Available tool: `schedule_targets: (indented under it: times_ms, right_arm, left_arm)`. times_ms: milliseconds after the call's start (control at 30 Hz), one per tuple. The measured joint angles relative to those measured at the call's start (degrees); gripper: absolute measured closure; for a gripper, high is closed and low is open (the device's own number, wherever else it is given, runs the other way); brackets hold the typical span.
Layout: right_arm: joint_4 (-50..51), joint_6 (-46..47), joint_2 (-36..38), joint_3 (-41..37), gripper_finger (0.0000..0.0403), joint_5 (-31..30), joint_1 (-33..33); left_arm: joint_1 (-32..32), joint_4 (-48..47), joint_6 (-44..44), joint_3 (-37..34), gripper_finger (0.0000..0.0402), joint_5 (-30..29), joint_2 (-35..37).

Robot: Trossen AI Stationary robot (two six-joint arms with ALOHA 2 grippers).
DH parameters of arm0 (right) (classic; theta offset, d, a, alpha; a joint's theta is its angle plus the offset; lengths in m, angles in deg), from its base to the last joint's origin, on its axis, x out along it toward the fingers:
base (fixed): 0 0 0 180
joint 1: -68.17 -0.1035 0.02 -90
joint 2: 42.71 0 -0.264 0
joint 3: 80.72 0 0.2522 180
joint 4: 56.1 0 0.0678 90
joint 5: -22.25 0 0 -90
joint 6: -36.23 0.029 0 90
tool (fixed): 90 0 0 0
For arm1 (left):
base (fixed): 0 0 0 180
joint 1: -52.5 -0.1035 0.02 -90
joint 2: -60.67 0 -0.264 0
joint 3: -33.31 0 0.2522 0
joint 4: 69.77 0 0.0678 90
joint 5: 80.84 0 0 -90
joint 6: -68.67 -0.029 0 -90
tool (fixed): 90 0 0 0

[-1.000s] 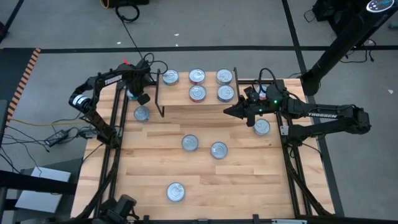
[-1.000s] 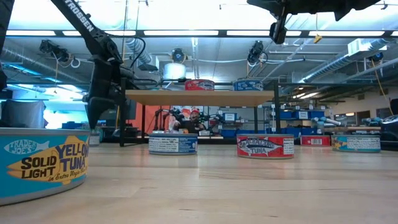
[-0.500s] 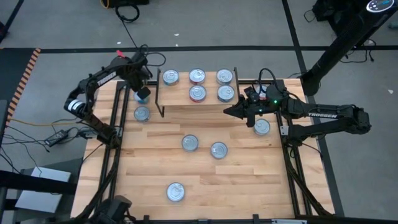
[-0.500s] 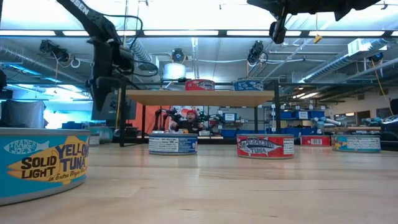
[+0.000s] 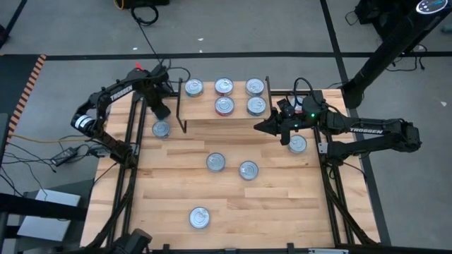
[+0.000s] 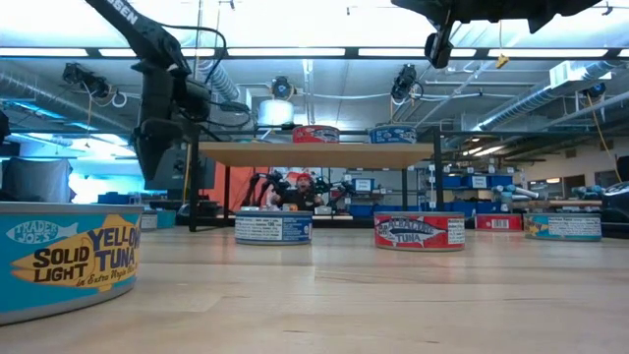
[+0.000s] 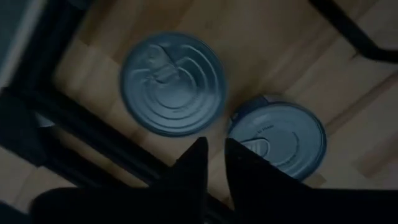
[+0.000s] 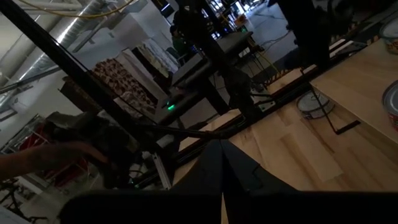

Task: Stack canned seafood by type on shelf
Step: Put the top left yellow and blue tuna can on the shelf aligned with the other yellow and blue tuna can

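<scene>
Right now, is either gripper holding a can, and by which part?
Nothing is held. The left gripper hovers above two cans left of the shelf with a narrow gap between its fingers; the right gripper is shut on nothing.

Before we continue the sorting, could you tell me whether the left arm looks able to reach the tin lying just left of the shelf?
Probably yes. The left gripper hovers just above that tin, with nothing between them; the shelf leg stands beside it but not in the way.
</scene>
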Motion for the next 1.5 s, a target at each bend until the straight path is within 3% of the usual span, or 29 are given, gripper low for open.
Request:
schedule_targets:
  times_ms: [167,300,467,967,1500]
  right_arm:
    - [0.02,0.02,0.00,0.00,0.0398,-0.02,0.00]
    - [0.02,0.02,0.00,0.00,0.0398,-0.02,0.00]
    - [0.00,0.22,0.00,0.00,0.0398,0.00,0.00]
    - [-0.88,1.09,-0.02,0.00,0.0398,-0.02,0.00]
    - [-1.59,1.78,-0.02,0.00,0.0398,0.00,0.00]
  left_arm:
    - [1.03,3.85,0.01,-5.03,0.0291,0.05,-0.02]
    - [1.21,7.85,0.35,-8.37,0.0275,-0.85,-0.02]
    - [1.21,12.30,-0.14,-11.22,0.0273,-5.03,-0.02]
    - [1.21,13.69,-6.06,-13.28,0.0302,-5.37,-0.02]
    - [3.07,15.22,-15.21,-13.26,0.0303,-6.77,-1.45]
